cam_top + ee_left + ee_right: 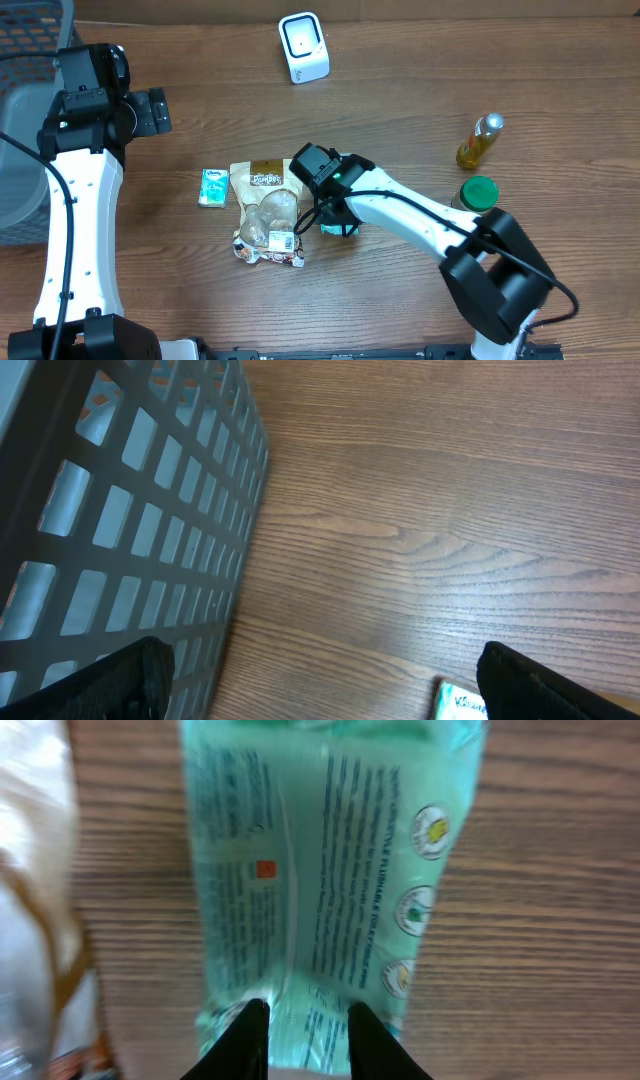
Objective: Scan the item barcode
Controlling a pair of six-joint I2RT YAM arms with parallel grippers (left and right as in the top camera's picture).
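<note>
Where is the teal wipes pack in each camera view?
Overhead: the wipes pack shows centre, just right of the snack bag, mostly hidden under the right arm.
Left wrist: not in it.
Right wrist: wipes pack fills the middle.
Shared landmark: snack bag, at the right wrist view's left edge.

glossy plastic wipes pack (pixel 330 870) on wood-grain table (pixel 550 920).

Checkout-like tabletop (pixel 420 70), barcode scanner (pixel 303 47), snack bag (pixel 265 200)
</note>
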